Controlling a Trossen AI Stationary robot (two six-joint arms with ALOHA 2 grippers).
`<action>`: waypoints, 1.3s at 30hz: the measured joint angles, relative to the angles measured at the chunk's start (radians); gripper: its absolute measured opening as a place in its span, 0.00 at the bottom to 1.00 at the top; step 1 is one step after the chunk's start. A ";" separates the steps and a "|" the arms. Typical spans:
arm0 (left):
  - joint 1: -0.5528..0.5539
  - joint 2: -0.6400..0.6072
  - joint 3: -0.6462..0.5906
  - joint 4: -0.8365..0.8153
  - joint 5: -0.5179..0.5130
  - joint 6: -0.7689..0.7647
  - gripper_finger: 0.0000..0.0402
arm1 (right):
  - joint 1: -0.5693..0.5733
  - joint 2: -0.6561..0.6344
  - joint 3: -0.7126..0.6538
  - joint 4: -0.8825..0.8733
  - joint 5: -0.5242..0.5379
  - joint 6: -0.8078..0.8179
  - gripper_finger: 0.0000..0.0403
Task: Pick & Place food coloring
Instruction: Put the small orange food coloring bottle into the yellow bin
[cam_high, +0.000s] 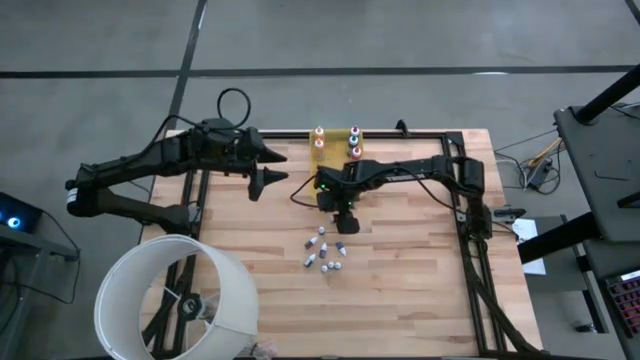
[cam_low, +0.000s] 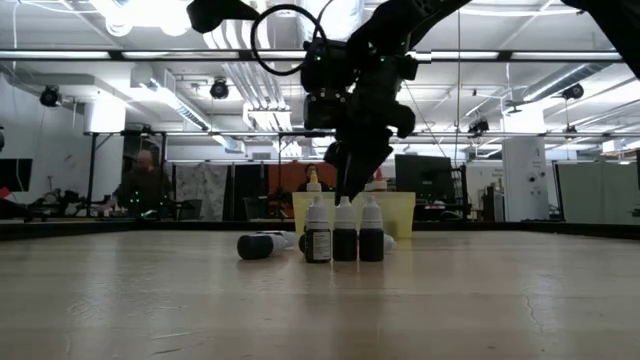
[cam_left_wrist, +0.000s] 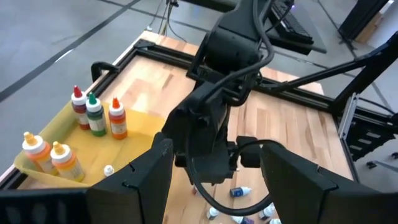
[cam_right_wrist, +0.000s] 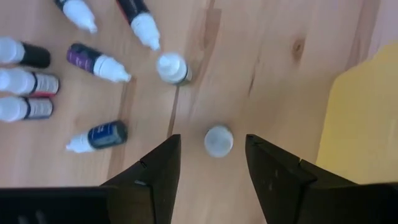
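Food coloring bottles (cam_high: 326, 253) sit in a loose cluster mid-table in the high view, with a few more standing in the yellow tray (cam_high: 327, 160) at the far edge. The right gripper (cam_high: 345, 222) hangs between tray and cluster, and the left gripper (cam_high: 278, 165) waits off to the tray's left, jaws spread.

Low view: three dark-bodied bottles (cam_low: 344, 233) stand upright in a row, one lies on its side to their left, and the gripper is just above the row.

Left wrist view: five bottles stand in the tray, orange, red and green caps.

Right wrist view: the fingers (cam_right_wrist: 155, 171) are apart with one upright white-capped bottle (cam_right_wrist: 218, 140) between them, nothing gripped. Another bottle stands nearby, three more stand in a row, and the rest lie flat.
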 joint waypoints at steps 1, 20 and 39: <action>0.000 0.000 0.000 -0.003 -0.002 0.000 0.53 | 0.000 0.003 0.005 -0.002 0.000 0.000 0.43; 0.004 -0.001 0.000 0.000 -0.021 -0.005 0.53 | 0.000 0.024 0.008 -0.008 0.011 -0.069 0.42; 0.005 -0.001 0.000 0.004 -0.031 -0.014 0.53 | 0.003 0.079 0.010 -0.006 0.036 -0.033 0.42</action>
